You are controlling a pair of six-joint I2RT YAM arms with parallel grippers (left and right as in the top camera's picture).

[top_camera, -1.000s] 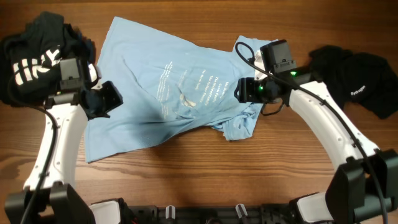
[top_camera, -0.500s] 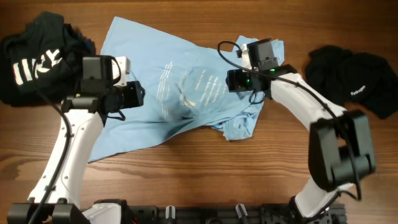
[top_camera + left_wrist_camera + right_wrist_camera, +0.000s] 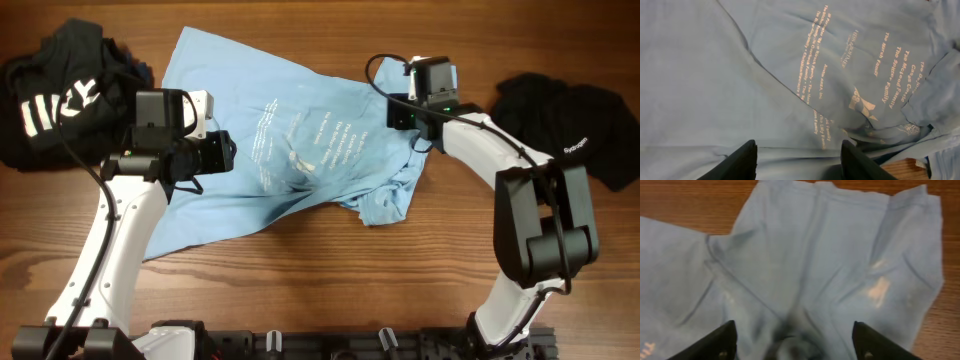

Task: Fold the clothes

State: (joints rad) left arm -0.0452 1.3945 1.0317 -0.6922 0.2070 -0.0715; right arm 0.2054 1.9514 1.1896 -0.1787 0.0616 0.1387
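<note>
Mid-counter, on the brown wooden counter (image 3: 300, 270), a light sky-blue cotton T-shirt (image 3: 250, 120) with pale printed text lines is lying print side up. Its left half is lying fairly flat; its right part is bunching and doubling over itself. Too rumpled to fold, so I judge both arms are positioning to spread it first.

Left gripper (image 3: 225, 155) is hovering over the shirt's left half, moderately parted and pinching nothing; its fingers (image 3: 737, 160) are framing only smooth cloth. Left arm is reaching up from the near edge, forearm angling right.

Right gripper (image 3: 403, 115) is gaping wide and empty over the crumpled sleeve. Right arm is arcing in from near right, wrist pointing left.

Black T-shirt with white lettering (image 3: 60, 100) is sitting heaped far left, just beside the blue one. Black crumpled garment (image 3: 570, 120) is lying far right, apart.
</note>
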